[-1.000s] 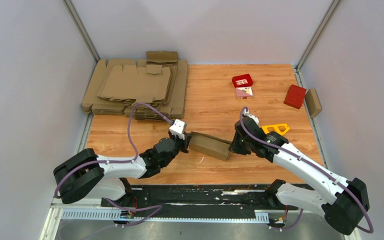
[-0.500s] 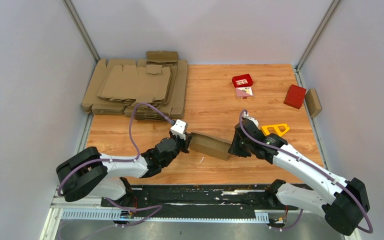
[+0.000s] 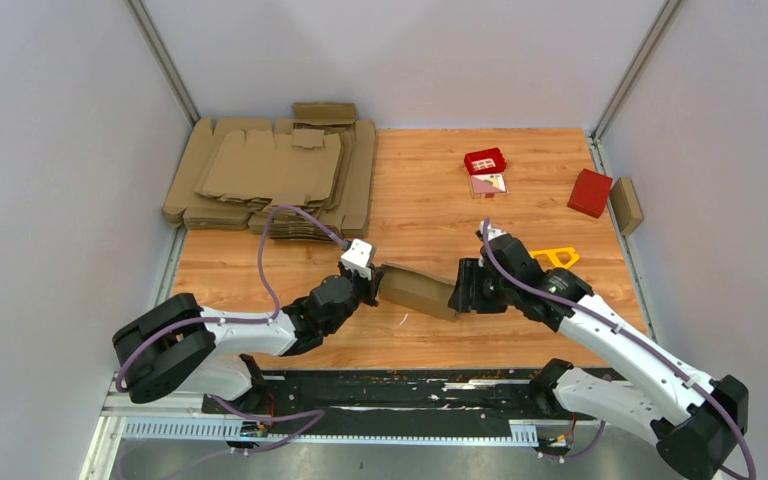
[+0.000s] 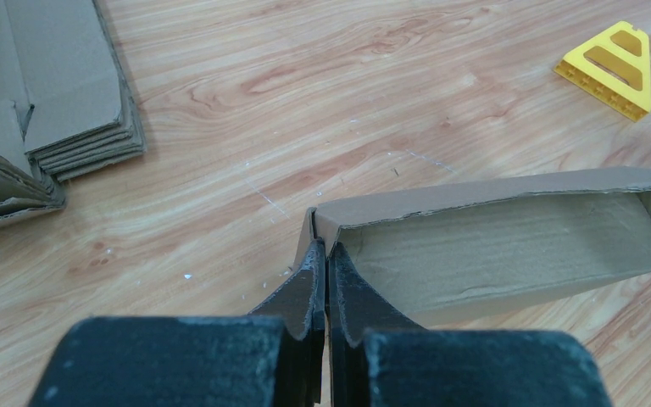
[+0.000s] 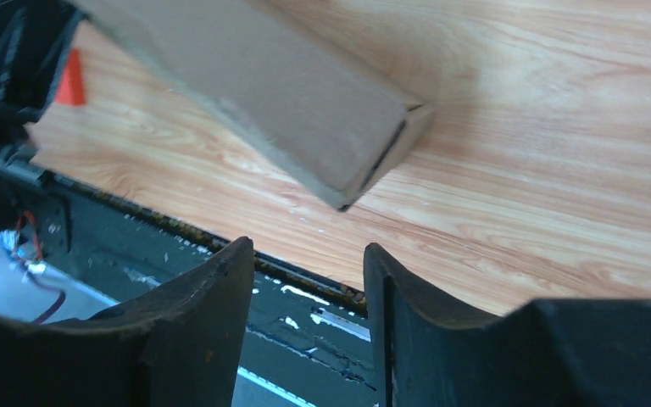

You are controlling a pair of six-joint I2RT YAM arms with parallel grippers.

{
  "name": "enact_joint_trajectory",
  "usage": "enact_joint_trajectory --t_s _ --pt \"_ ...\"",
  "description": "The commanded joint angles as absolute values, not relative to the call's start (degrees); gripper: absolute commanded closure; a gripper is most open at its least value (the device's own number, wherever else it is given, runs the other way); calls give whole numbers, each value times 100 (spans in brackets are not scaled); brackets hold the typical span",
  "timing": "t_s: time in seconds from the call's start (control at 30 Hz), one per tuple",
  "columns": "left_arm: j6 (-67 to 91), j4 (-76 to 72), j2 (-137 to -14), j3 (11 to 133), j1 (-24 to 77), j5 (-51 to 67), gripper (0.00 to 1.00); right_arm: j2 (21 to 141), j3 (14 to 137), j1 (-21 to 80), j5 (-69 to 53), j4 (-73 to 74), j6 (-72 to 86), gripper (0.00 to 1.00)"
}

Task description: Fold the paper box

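The paper box (image 3: pixel 418 291) is a brown cardboard oblong lying between the two arms near the front of the table. My left gripper (image 4: pixel 326 250) is shut on the box's near end wall, one finger outside and one inside the open box (image 4: pixel 509 246). My right gripper (image 5: pixel 309 254) is open with nothing between its fingers, just short of the box's folded far end (image 5: pixel 305 102). In the top view the right gripper (image 3: pixel 464 287) sits at the box's right end and the left gripper (image 3: pixel 368 284) at its left end.
A pile of flat cardboard blanks (image 3: pixel 275 175) lies at the back left. A yellow triangular piece (image 3: pixel 552 258) sits behind the right arm. Red boxes (image 3: pixel 485 161) (image 3: pixel 590 192) and a small brown box (image 3: pixel 626 205) stand at the back right. The table's front edge (image 5: pixel 220 246) is close below the box.
My right gripper has opened and let go of the box's right end, turning slightly over it. The left gripper and the box have hardly moved.
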State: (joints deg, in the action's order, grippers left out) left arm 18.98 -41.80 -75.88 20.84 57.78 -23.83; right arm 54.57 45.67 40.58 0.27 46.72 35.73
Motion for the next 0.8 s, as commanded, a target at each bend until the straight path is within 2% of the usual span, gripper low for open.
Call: enact_joint_trajectory --t_s 0.0,0.23,0.43,0.67,0.77 --pt "1881 -3364 -7696 1978 5816 -2312 100 5245 4767 3920 -819 4124 2828 47" --pt "1872 -3389 -7696 1987 5810 -2299 100 5337 5245 3370 -653 4072 2589 48" --pt "1880 -3384 -7695 1988 5818 -2290 100 5620 5139 3181 -651 3676 2589 62" --pt "1879 -3418 -7645 1955 5823 -2219 99 5812 4305 3173 -1292 3229 2743 87" --pt "1896 -3364 -7645 1975 5824 -2236 97 5786 3895 3171 -1360 3077 2806 89"
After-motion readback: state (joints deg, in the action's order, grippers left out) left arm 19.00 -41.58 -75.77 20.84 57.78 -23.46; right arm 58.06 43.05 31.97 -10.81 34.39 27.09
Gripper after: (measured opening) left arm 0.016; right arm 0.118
